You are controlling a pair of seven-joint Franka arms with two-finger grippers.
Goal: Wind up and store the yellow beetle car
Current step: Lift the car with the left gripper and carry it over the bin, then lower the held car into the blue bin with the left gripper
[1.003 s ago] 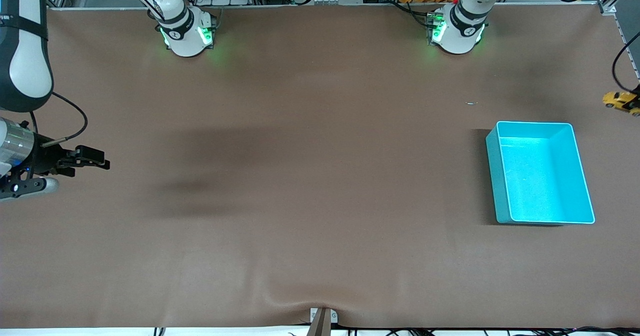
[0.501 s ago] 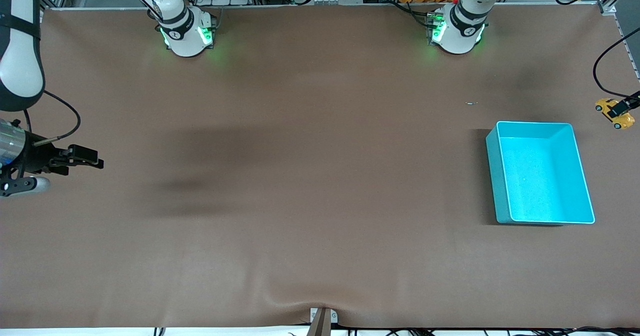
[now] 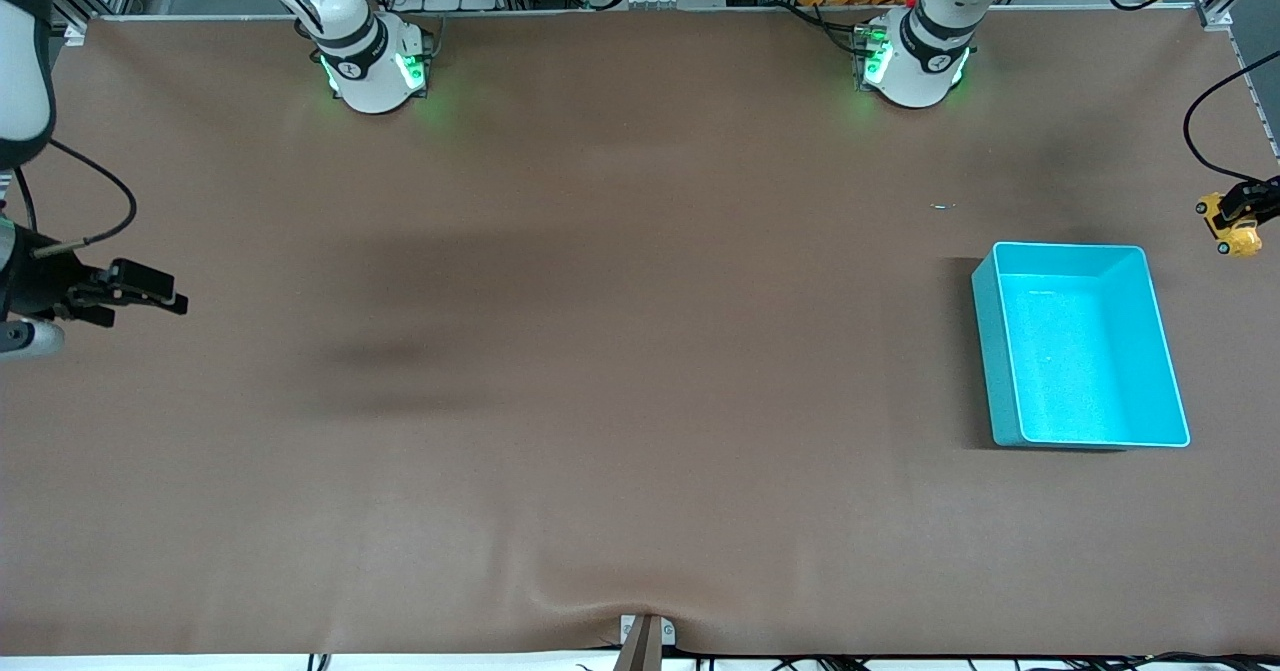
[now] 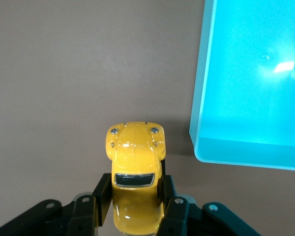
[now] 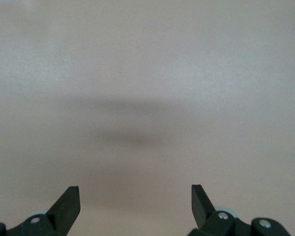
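Here, at the right arm's end of the table, the right gripper is seen hanging over bare cloth, its fingers spread wide and holding nothing; that arm is judged to be waiting. Nothing but brown surface and a soft shadow lies under its fingertips in the right wrist view.

At the left arm's end, the left gripper is held up in the air, clenched on the car. The car is pinched across its flanks by the fingers, its nose pointing away from the wrist. The bin is seen just beside the gripper's line of sight, off to one side of the car's nose rather than under it.

The step in hand is judged to be the carry to the bin. It would be done well if the car were brought fully over the bin's open floor before release, lowered close to the floor so it cannot bounce out, and set down level so a wound spring does not drive it up the wall.

The table is covered with a brown cloth, slightly rucked at the edge nearest the front camera. Cables and racks are seen along the edge where the bases stand.
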